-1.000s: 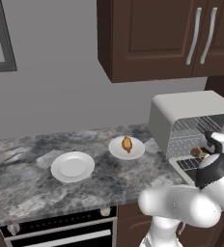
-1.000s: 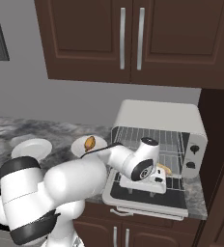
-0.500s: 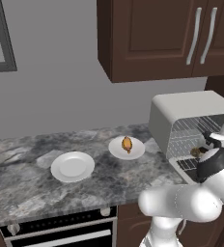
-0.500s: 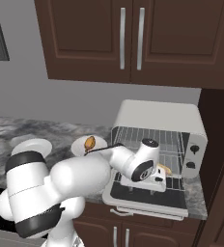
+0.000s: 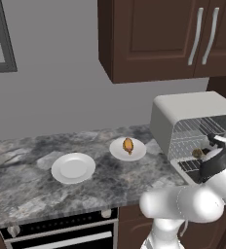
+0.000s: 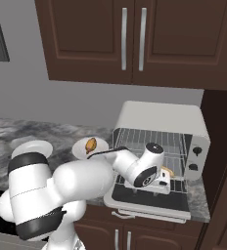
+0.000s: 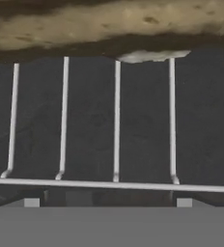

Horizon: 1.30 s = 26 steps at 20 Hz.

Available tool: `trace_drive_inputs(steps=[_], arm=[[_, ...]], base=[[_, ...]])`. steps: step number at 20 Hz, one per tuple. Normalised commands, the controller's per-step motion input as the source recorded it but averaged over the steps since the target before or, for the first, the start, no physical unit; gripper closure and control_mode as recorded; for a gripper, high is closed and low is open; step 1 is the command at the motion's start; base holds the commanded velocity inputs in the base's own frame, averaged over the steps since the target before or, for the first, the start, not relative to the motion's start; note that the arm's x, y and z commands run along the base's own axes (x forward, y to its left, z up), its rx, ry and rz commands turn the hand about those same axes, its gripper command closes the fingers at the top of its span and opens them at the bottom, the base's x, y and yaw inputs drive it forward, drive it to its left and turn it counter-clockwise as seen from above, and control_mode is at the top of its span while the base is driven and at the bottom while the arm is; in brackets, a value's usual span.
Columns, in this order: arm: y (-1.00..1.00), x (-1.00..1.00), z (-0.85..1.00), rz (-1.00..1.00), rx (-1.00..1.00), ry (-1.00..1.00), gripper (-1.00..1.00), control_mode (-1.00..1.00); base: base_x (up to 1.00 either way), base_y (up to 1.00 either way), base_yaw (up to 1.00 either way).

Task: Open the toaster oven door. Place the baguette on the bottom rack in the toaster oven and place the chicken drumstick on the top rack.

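Note:
The toaster oven [image 6: 159, 122] stands at the counter's right end with its door [image 6: 152, 197] folded down flat. Its top rack [image 6: 147, 140] is bare. In the hand view the baguette [image 7: 114, 21] lies across the wires of the bottom rack [image 7: 116, 120]. It also shows in the oven as a tan piece [image 5: 197, 153] beside my hand [image 6: 167, 172]. My gripper [image 7: 107, 202] is open just in front of it, with nothing between its fingers, and it reaches into the oven mouth [image 6: 162, 180]. The chicken drumstick [image 6: 91, 144] lies on a white plate [image 5: 119, 151], left of the oven.
An empty white plate [image 5: 73, 168] sits further left on the grey marble counter [image 5: 27, 189]. Dark wood cabinets [image 6: 130, 39] hang above the oven. A stove front [image 5: 61, 233] lies below the counter's left part. A dark side panel [image 6: 223, 161] stands right of the oven.

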Motion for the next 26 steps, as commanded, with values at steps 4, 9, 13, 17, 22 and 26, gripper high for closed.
trace_drive_inputs(steps=[4,9,13,17,22,26], arm=[[0.00,0.18,-0.11,0.00,0.03,-0.01,-1.00,-1.00],[0.00,0.13,-0.18,0.00,0.01,-0.04,-1.00,-1.00],[0.00,0.09,-0.20,0.00,0.01,-0.07,-1.00,-1.00],[0.01,0.09,-0.13,0.00,0.01,-0.09,-1.00,-1.00],[0.18,0.15,0.00,0.00,0.00,-0.08,-1.00,-1.00],[0.26,0.21,0.00,-0.01,0.00,-0.06,-1.00,-1.00]], base=[[0.00,0.00,0.00],[0.00,0.00,0.00],[0.00,0.00,0.00],[0.00,0.00,0.00],[0.00,0.00,0.00],[0.00,0.00,0.00]])
